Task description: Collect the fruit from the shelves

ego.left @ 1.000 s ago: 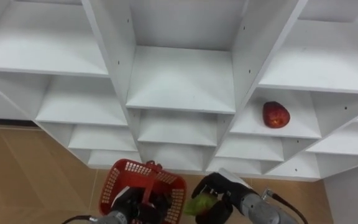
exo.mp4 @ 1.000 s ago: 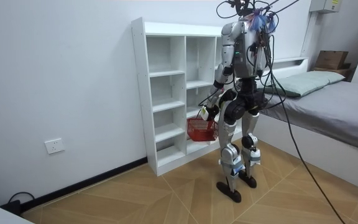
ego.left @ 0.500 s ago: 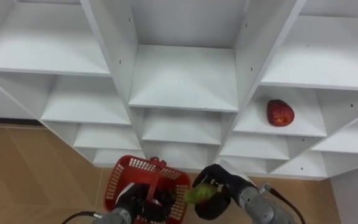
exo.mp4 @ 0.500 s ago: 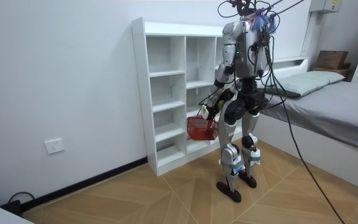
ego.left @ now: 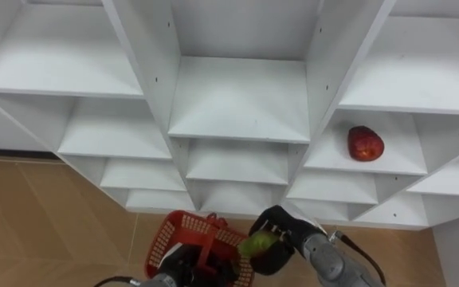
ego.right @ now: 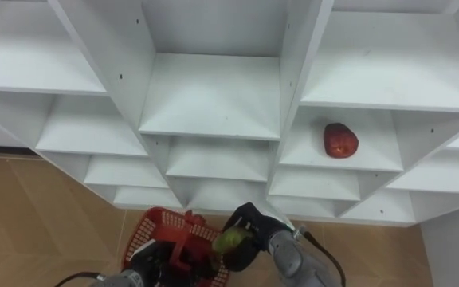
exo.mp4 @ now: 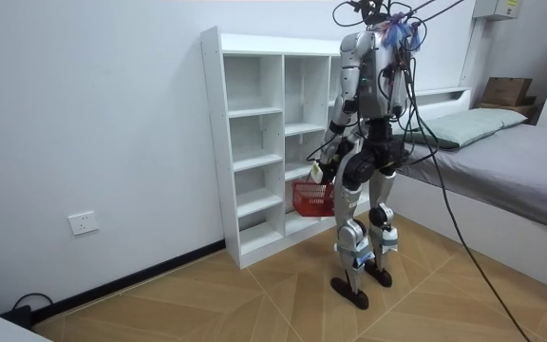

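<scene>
A red apple-like fruit lies on a right-hand shelf of the white closet. Low in the eye views, my left hand is shut on the handle of a red plastic basket. My right hand is shut on a green fruit, held at the basket's right rim. In the room view I stand facing the closet with the basket at thigh height.
The other closet compartments in view are bare. Wooden floor lies below the closet. A bed stands at the room view's right, behind me, and a wall socket sits at its left.
My right hand has barely moved, still holding the green fruit at the basket's right rim. The basket has shifted slightly right. The eye views have shifted a little.
</scene>
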